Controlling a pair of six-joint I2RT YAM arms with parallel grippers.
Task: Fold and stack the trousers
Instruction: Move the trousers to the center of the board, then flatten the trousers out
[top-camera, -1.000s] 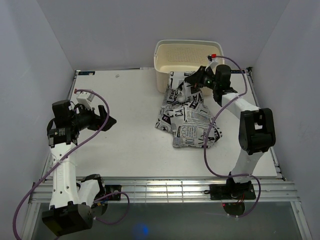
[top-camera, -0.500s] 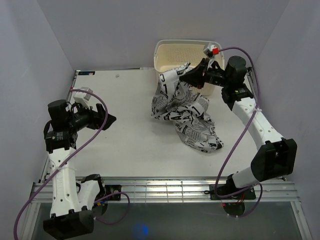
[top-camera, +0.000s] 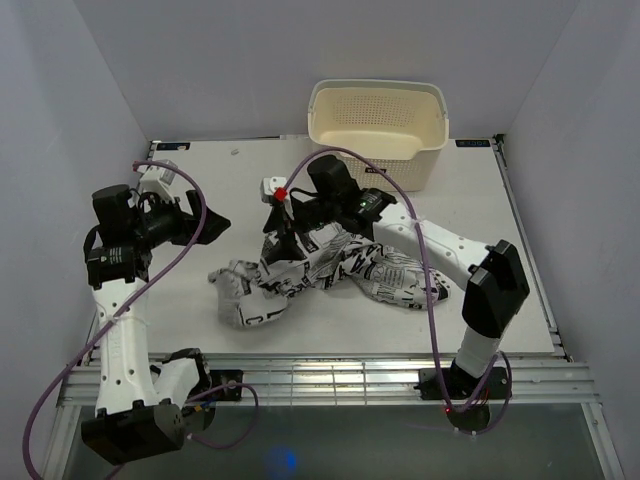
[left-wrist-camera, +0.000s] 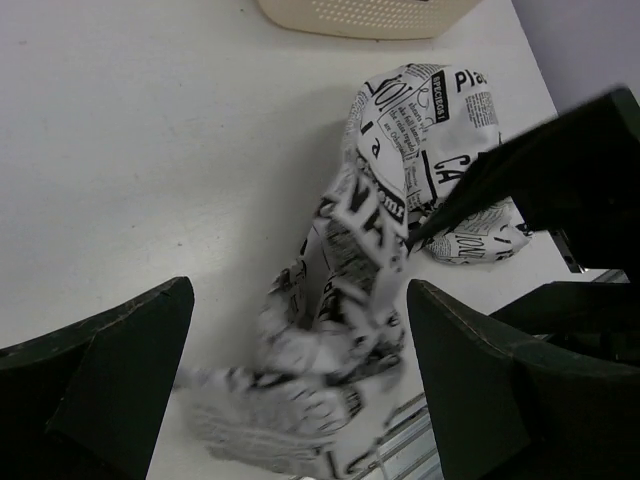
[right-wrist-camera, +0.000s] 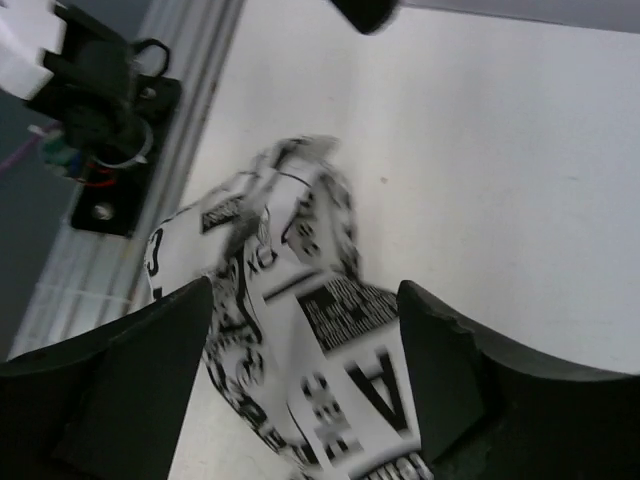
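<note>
newsprint trousers (top-camera: 330, 268) lie crumpled, stretched out sideways

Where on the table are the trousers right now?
In the top view the trousers lie crumpled across the middle of the table, nearer the arms than the basket, with the right gripper just above their left part.

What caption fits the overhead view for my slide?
Right arm, jaws open, over crumpled newspaper-print trousers on a white table; left arm off to the side, basket behind.
</note>
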